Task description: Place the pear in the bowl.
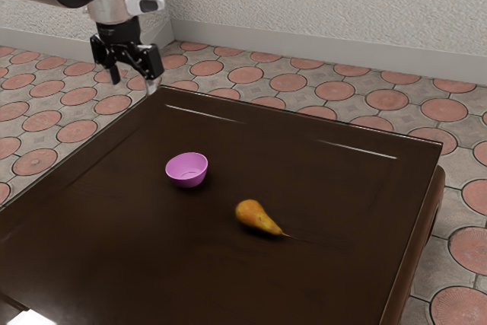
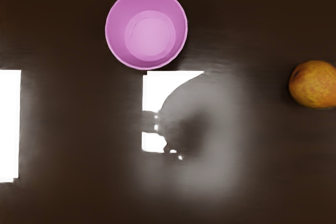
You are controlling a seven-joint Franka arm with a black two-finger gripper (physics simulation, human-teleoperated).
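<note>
On the dark brown tabletop [image 1: 144, 256], the yellow-orange pear [image 1: 255, 216] is laid on its side, apart from the pink bowl [image 1: 187, 179], its stem turned toward the exterior view's right. It has presumably been tipped that way by its own shape, since little support is given by a rounded base. The bowl is set upright and empty, its mouth left open to receive the fruit from above. Near the table's far corner, the black two-finger gripper [image 1: 134, 84] is held raised, its fingers spread well apart with nothing gripped between them. By that height, both objects can be looked down on in the wrist view, and the approach is probably kept free of the bowl's rim. A grasp across the pear's plump body seems called for next; if only the narrow neck were pinched, the fruit might be rolled or swung.
</note>
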